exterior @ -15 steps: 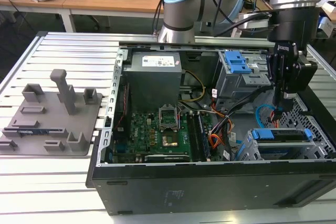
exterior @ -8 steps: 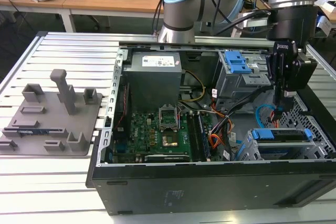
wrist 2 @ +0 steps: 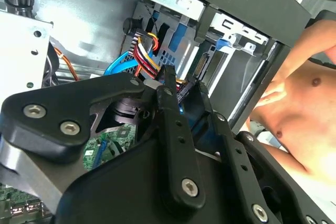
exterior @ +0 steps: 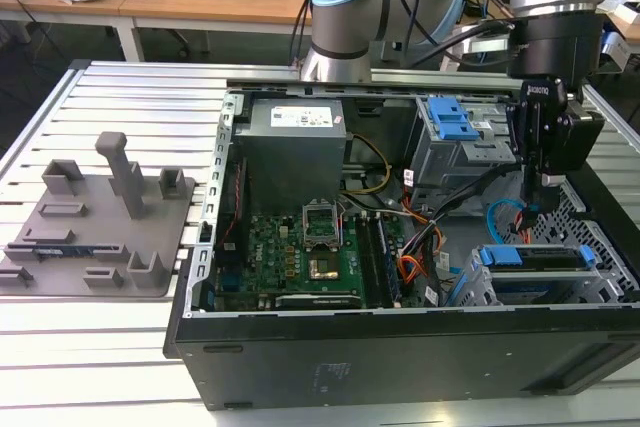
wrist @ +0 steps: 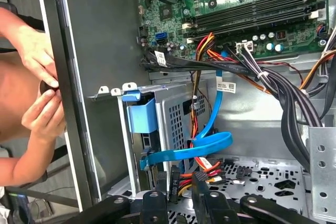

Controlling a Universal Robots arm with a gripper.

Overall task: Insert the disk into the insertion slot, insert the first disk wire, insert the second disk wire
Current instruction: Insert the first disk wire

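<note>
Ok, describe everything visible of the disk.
The disk sits inside the grey perforated cage, so mainly its bright blue plastic carrier shows at the cage's open end. In the exterior view it lies level, near the case wall on that view's right. A flat blue cable loops to its end; whether it is plugged in cannot be told.

Your gripper (wrist 2: 184, 81) is matt black, with shiny metal screw heads (wrist 2: 190, 186). The insertion slot (wrist: 178, 114) is dull grey perforated sheet metal; the disk (wrist: 142, 115) shows smooth bright blue plastic. The flat blue cable (wrist: 210, 142) looks glossy. The computer case (exterior: 400, 357) is matt black, the table (exterior: 120, 107) ribbed pale metal.
</note>
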